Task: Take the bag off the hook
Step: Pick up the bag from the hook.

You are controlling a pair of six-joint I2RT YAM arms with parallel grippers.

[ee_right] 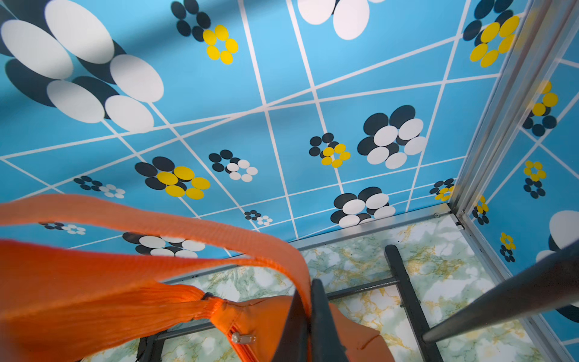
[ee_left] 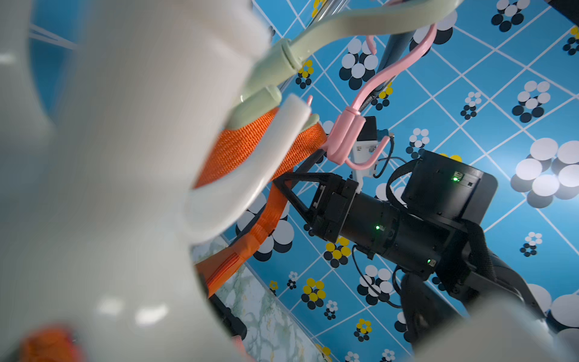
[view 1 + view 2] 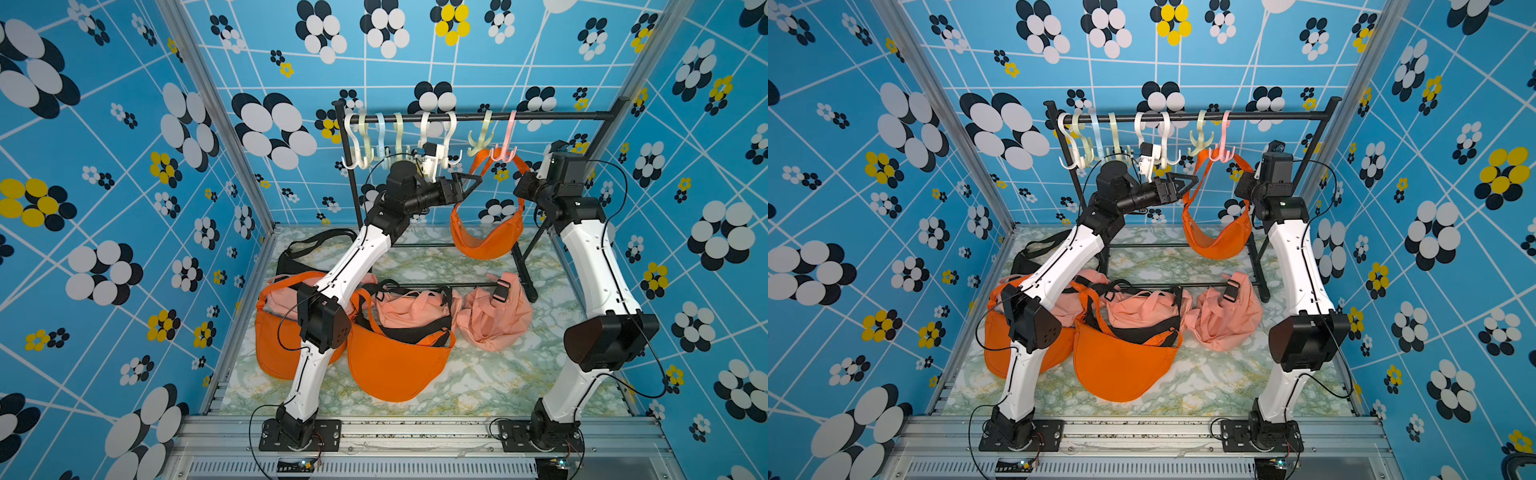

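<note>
An orange bag (image 3: 486, 241) (image 3: 1217, 243) hangs by its strap (image 2: 250, 147) from a pink hook (image 3: 505, 154) (image 3: 1223, 151) (image 2: 347, 138) on the black rack bar. My right gripper (image 1: 310, 297) (image 2: 282, 185) is shut on the strap's right run, just above the bag's body (image 1: 269, 322). Beside the strap's left run, under a pale green hook (image 3: 480, 143), my left gripper (image 3: 471, 183) (image 3: 1183, 183) is open and holds nothing. Its own fingers do not show in the left wrist view, where blurred white hooks fill much of the frame.
Several empty hooks (image 3: 374, 137) hang along the rack bar (image 3: 552, 116). On the marbled table (image 3: 478, 382) lie two orange bags (image 3: 395, 365), three pink bags (image 3: 494, 320) and a black one (image 3: 307, 249). The rack's feet (image 3: 525, 270) stand behind them.
</note>
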